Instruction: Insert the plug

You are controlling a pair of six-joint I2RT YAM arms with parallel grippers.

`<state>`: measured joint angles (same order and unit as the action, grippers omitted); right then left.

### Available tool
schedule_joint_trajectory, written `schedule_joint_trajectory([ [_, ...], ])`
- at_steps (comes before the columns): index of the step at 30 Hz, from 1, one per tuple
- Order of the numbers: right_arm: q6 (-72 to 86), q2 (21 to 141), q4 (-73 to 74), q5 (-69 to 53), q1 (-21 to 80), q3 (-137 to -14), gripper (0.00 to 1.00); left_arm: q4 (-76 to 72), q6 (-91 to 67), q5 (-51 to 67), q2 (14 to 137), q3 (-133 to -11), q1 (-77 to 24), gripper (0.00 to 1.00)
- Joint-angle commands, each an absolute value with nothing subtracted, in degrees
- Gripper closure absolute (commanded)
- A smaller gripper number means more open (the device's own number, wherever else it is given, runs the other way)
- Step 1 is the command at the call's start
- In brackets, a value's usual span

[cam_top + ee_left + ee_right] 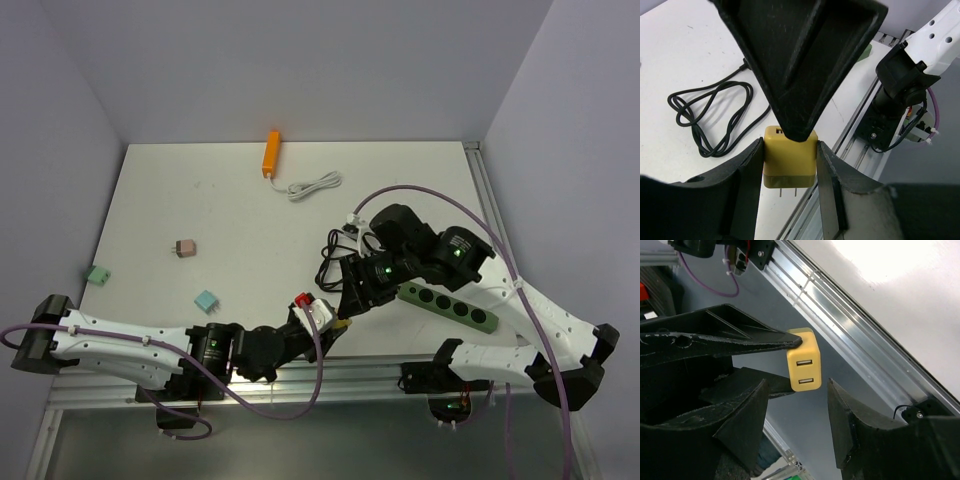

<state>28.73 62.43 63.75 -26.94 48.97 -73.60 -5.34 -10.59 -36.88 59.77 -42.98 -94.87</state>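
- Your left gripper is clamped on the yellow plug, one finger pressed to each side of its body.
- The plug is held off the table, above the metal rail at the near edge. In the left wrist view its two prongs point toward the bottom of the frame.
- Your right gripper has its jaws apart. They straddle the plug with a gap on both sides, so neither finger touches it in the right wrist view.
- That view faces the end of the plug with the two USB ports.
- From above, the two grippers meet near the middle of the near edge, and the green power strip lies flat on the table just beyond, to the right, under the right arm.
- A coiled black cable lies on the table beside the grippers.
- At the far edge, an orange block with a white cable sits well apart.
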Motion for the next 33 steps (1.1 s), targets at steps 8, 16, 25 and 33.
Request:
schedule_joint_trajectory([
  [8, 29.9, 63.8, 61.4, -25.6, 53.6, -71.6, 0.43, -8.6, -9.8, -37.5, 59.1, -43.8, -95.4, 1.0],
  [16, 29.7, 65.0, 60.2, -25.4, 54.0, -70.7, 0.46, -9.0, -9.7, -37.2, 58.4, -43.7, -95.4, 1.0],
  [25, 27.9, 66.7, 60.4, -25.2, 54.0, -71.2, 1.0, -9.7, -10.1, -36.8, 58.5, -43.3, -95.4, 0.99],
  [33, 22.1, 66.8, 63.1, -13.4, 53.9, -74.3, 1.0, -10.5, -14.8, -43.0, 51.4, -38.9, -95.3, 0.17],
])
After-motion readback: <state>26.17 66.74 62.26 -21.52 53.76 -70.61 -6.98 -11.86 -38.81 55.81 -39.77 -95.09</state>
